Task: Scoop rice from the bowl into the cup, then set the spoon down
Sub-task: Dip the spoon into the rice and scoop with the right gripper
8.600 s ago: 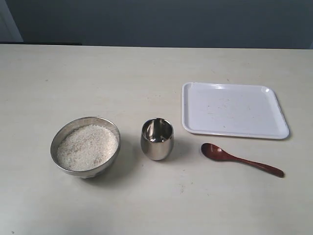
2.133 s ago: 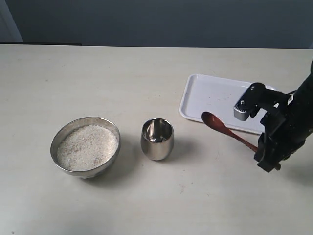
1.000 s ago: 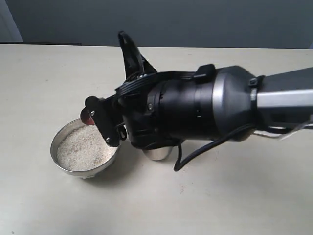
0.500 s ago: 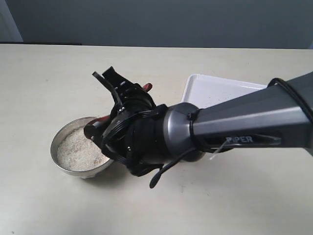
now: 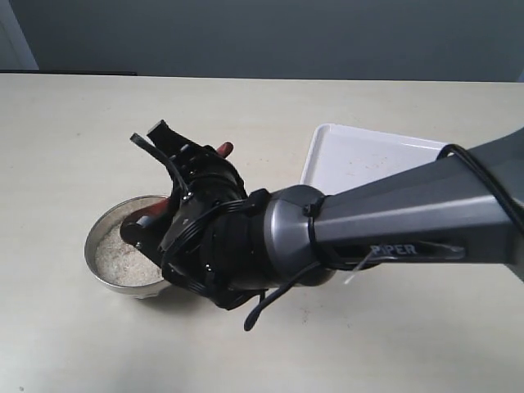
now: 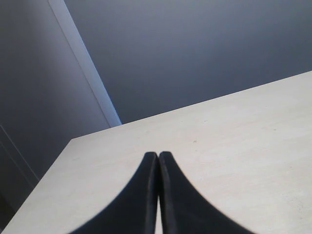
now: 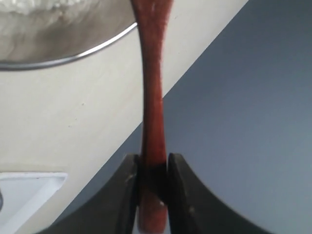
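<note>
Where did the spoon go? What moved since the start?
The right gripper picked the spoon up off the table beside the tray and carried it leftward in the exterior view to the bowl of rice. The tray shifted slightly. The bowl stayed put; the cup is hidden behind the arm.

right arm (image 5: pixel 368 229) across bowl (image 5: pixel 105 280), open table (image 5: pixel 49 164) left of bowl

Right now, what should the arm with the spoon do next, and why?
Probably dip the spoon into the rice and lift a scoop. The right gripper is shut on the handle, and the spoon's head is over the bowl.
</note>
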